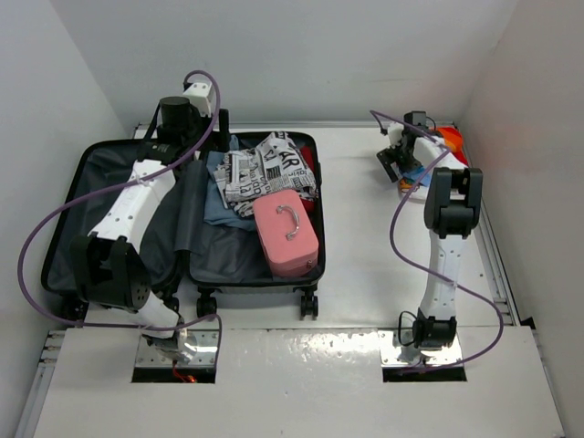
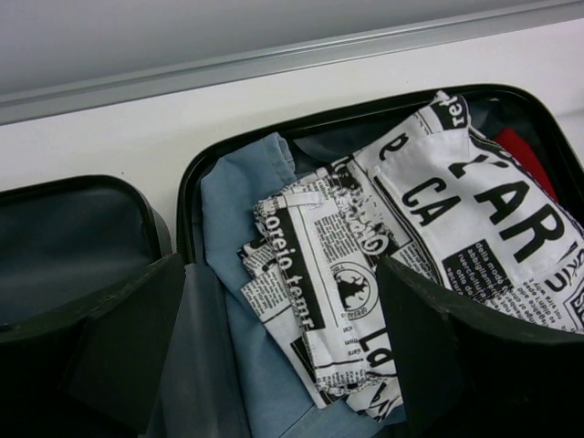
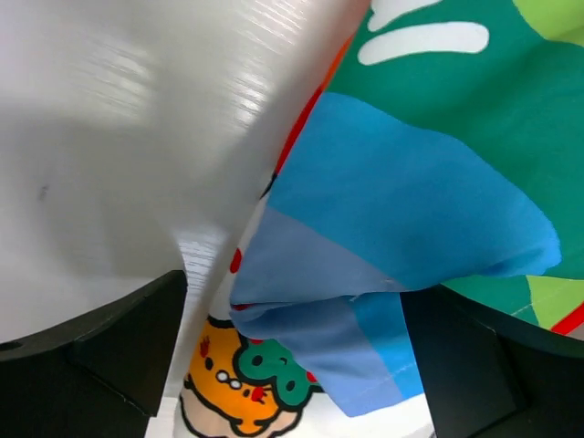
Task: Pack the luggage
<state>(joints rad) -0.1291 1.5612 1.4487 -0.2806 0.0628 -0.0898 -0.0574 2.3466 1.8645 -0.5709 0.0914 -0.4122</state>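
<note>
The black luggage (image 1: pixel 100 182) lies open on the table's left, dark grey lining up. Its right half holds a blue cloth (image 1: pixel 219 208), a newspaper-print cloth (image 1: pixel 265 169), a red item (image 1: pixel 308 169) and a small pink box case (image 1: pixel 285 233). My left gripper (image 1: pixel 217 137) hovers open and empty over the far end of that half; its wrist view shows the print cloth (image 2: pixel 383 237) and blue cloth (image 2: pixel 242 228) between my fingers (image 2: pixel 128 328). My right gripper (image 1: pixel 397 167) is open at the far right, its fingers either side of a fold of a colourful cartoon-print cloth (image 3: pixel 411 182).
The colourful cloth (image 1: pixel 445 146) lies by the right wall at the table's back. White walls close in the table on three sides. Purple cables (image 1: pixel 32 246) loop off both arms. The luggage rim (image 2: pixel 274 128) runs close to the table's back rail.
</note>
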